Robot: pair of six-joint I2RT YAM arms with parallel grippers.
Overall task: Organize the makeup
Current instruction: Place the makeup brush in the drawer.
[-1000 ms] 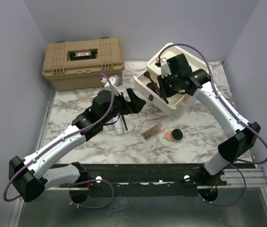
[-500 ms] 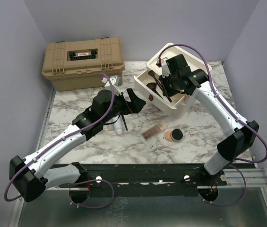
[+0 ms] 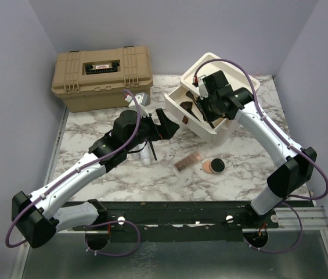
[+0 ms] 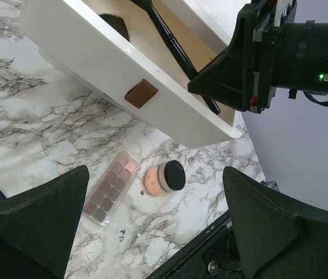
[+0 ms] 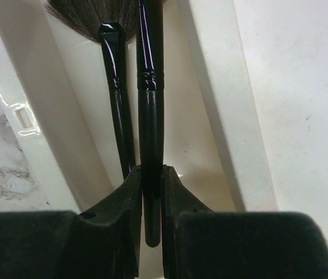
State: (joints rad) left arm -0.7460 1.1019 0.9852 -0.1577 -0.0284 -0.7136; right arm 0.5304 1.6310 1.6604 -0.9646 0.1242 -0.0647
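My right gripper [image 3: 205, 109] is shut on a black-handled brush [image 5: 150, 116] and holds it over the open drawer [image 3: 181, 107] of the cream drawer unit [image 3: 233, 72]. A second black brush [image 5: 117, 93] lies in the drawer beside it. My left gripper [image 3: 165, 124] is open and empty, above the table just in front of the drawer. The pink palette [image 3: 188, 162] and the round black compact with peach powder [image 3: 213, 166] lie on the marble near the drawer; both show in the left wrist view, palette [image 4: 110, 187] and compact [image 4: 165, 177]. A whitish bottle [image 3: 146, 156] lies partly under my left arm.
The tan toolbox [image 3: 101, 75] stands shut at the back left. The drawer front [image 4: 94, 64] with its brown handle [image 4: 141, 93] juts out over the marble table [image 3: 94, 133]. Grey walls close in the sides and back.
My right gripper has shifted a little to the far right over the drawer with the brush in it. The left arm has not moved.
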